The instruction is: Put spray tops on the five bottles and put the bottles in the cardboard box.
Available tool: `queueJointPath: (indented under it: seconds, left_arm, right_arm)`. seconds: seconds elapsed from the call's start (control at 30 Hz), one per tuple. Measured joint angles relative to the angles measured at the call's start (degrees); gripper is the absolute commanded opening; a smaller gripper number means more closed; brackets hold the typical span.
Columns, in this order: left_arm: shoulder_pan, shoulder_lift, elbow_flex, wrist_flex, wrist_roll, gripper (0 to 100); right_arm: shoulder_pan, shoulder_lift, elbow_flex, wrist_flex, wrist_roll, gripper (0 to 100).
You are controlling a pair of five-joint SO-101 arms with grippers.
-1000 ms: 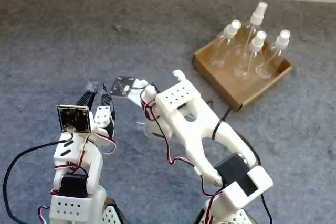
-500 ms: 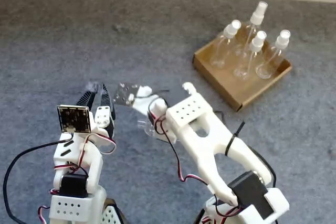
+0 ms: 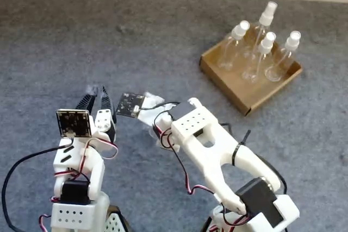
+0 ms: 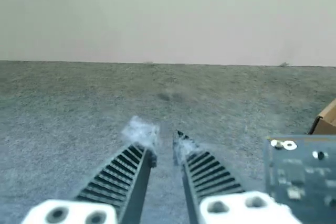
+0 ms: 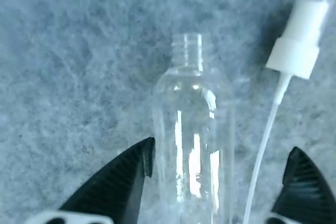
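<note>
My right gripper point(image 5: 220, 150) gapes wide over 1 clear, uncapped bottle point(image 5: 191, 124) and its white spray top point(image 5: 297, 35) on fuzzy carpet point(image 5: 79, 51) — left gripper point(image 4: 164, 145) barely parted, empty.

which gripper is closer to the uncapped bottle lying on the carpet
Right. The right gripper hangs open, straddling the uncapped bottle and the loose spray top beside it. The left gripper is off to the side over bare carpet.
</note>
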Motion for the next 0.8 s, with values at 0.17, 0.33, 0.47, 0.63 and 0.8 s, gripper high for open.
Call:
queueJointPath:
  seconds: [0.17, 0.33, 0.47, 0.63, 0.8]
  left_arm:
    - [0.00, 0.00, 0.00, 0.00, 0.00, 1]
    - [0.26, 0.00, 0.00, 0.00, 0.00, 1]
    - [0.44, 0.00, 0.00, 0.00, 0.00, 1]
    - [0.44, 0.00, 0.00, 0.00, 0.00, 1]
    - [0.44, 0.00, 0.00, 0.00, 0.00, 1]
  right_arm:
    - [-0.70, 7.65, -0.44, -1.05, 0.00, 34.3]
    - [-1.41, 10.73, -2.73, -1.41, 0.00, 34.3]
    - [-1.41, 10.81, -2.99, -1.58, 0.00, 34.2]
    - [-1.41, 10.81, -2.99, -4.40, 0.00, 25.9]
    - [-1.41, 10.81, -2.99, -5.36, 0.00, 18.8]
